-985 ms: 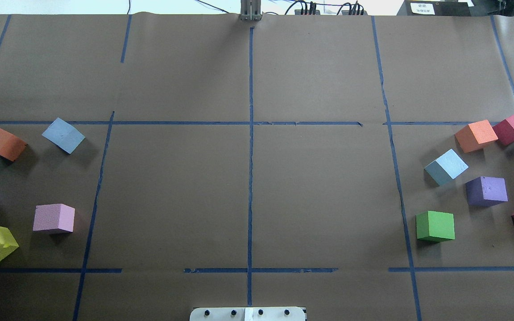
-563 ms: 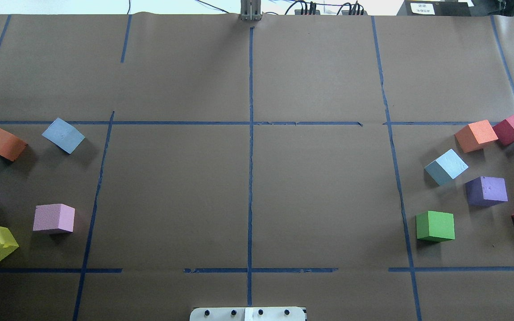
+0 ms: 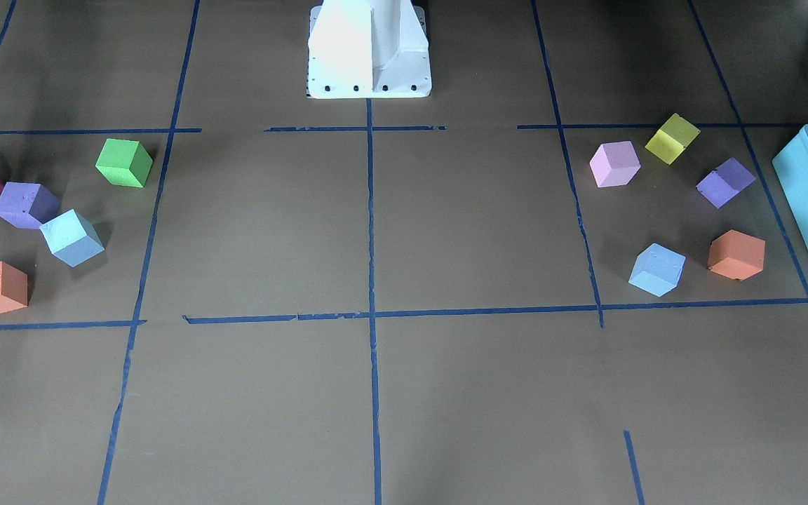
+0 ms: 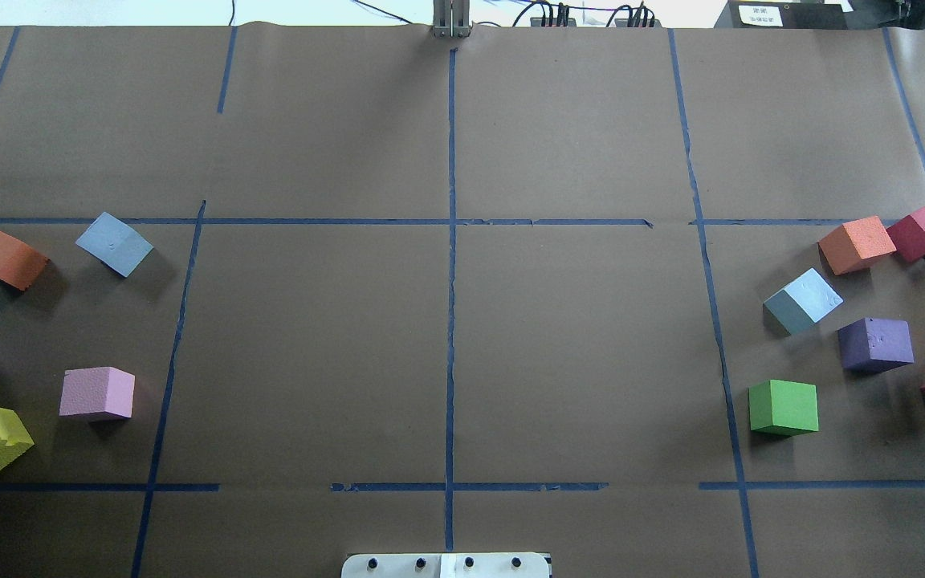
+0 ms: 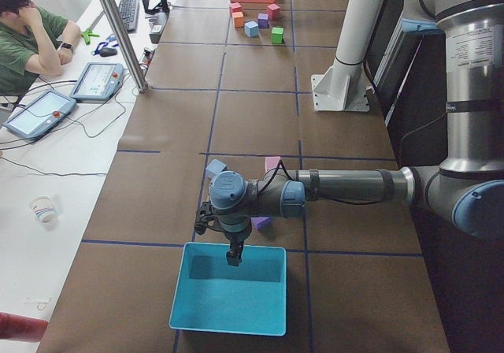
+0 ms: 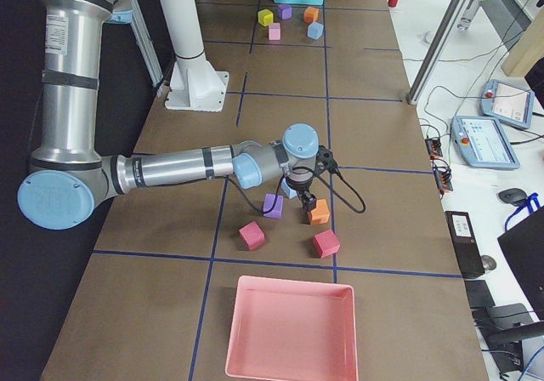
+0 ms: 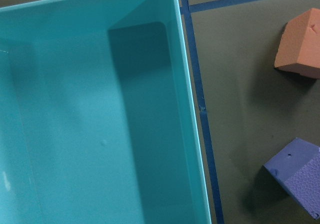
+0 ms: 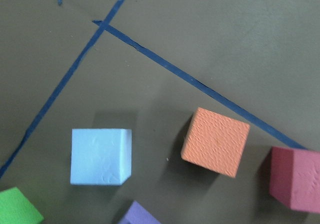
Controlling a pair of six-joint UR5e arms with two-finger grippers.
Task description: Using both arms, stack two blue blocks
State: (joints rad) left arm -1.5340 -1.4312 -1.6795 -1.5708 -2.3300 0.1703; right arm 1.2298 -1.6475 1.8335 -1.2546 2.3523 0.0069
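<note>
Reach seems barely begun: the right gripper (image 6: 308,204), its jaws open but their exact spread untellable, must centre over the nearby pale aqua-cyan foam cube (image 8: 101,156) and descend.

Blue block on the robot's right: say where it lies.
Overhead view, right side: the blue block lies nearest the orange block and the purple block, just right of a tape line.

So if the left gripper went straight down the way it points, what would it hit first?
Most likely the bare floor of the large teal plastic box: the left gripper points down over its open inside, near one wall, though depth is unclear.
</note>
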